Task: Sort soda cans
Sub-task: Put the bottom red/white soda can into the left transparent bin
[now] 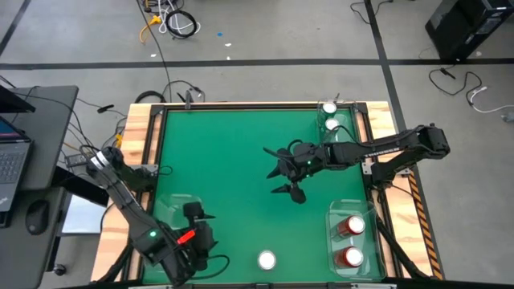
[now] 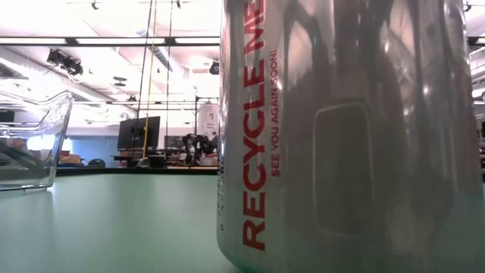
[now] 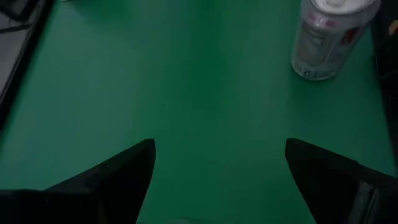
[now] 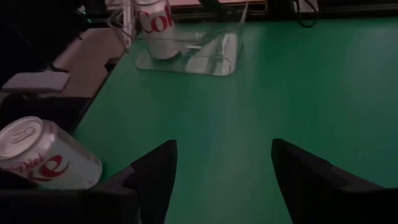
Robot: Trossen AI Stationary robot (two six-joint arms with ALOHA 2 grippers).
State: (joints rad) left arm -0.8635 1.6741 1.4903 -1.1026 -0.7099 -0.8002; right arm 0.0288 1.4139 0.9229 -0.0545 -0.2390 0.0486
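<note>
Two green soda cans (image 1: pixel 330 116) stand in a clear tray at the far right. Two red cans (image 1: pixel 352 241) stand in a clear tray (image 1: pixel 335 215) at the near right. One silver can (image 1: pixel 267 259) stands alone by the near edge; the same silver can (image 4: pixel 43 162) also shows in the right wrist view. Another silver can (image 4: pixel 152 28) stands in the clear left tray (image 4: pixel 205 59). My right gripper (image 1: pixel 283 172) hovers open over the table's middle with nothing between its fingers. My left gripper (image 3: pixel 217 180) is open over bare green mat at the near left, with a silver can (image 3: pixel 323 37) ahead of it.
A wooden frame (image 1: pixel 136 136) borders the green mat. In the low view the lone silver can (image 2: pixel 348 136) fills the picture, with the left tray (image 2: pixel 30 136) beside it. A laptop (image 1: pixel 12 160) and cables lie off the table's left side.
</note>
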